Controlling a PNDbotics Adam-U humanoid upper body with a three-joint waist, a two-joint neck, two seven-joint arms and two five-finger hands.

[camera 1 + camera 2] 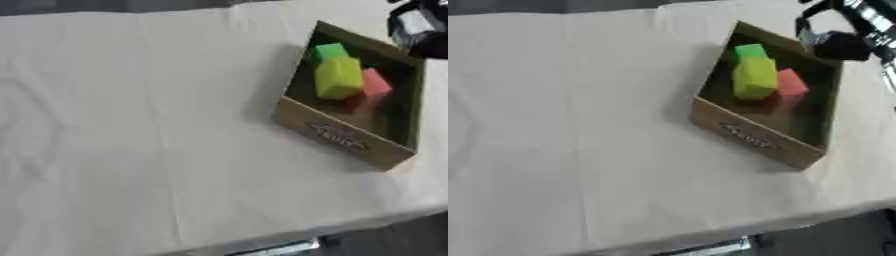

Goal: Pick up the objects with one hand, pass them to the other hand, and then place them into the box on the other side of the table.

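A cardboard box (346, 135) stands at the right side of the table. Inside it lie a green block (330, 50), a yellow-green block (338, 77) and a red block (376, 84), packed close together. Part of my right arm (842, 42), black and silver, hangs above the box's far right corner. Its fingers cannot be made out. My left hand shows in neither view.
A creased white cloth (131, 125) covers the table. The table's front edge (262, 242) runs along the bottom right, with dark floor beyond it.
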